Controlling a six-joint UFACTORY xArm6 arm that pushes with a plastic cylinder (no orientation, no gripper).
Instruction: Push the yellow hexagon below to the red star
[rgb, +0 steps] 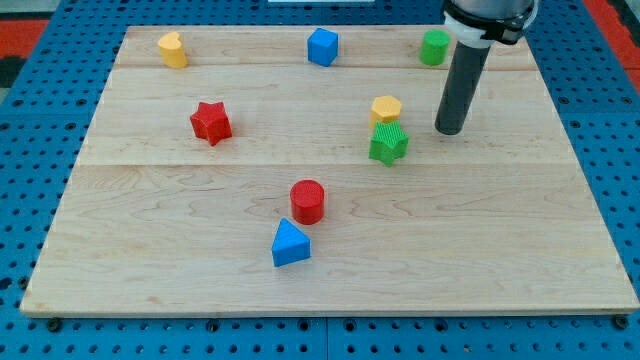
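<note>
The yellow hexagon (386, 109) lies right of the board's middle, touching the green star (388, 143) just below it. The red star (211, 122) lies on the left half of the board, far to the hexagon's left. My tip (449, 131) rests on the board to the right of the hexagon and the green star, a short gap away from both. The dark rod rises from it toward the view's top right.
A yellow heart-like block (173, 49) sits at the top left, a blue cube (322, 46) at the top middle, a green cylinder (434, 47) at the top right. A red cylinder (308, 201) and a blue triangle (290, 244) lie below the middle. The wooden board (120, 270) ends on a blue pegboard.
</note>
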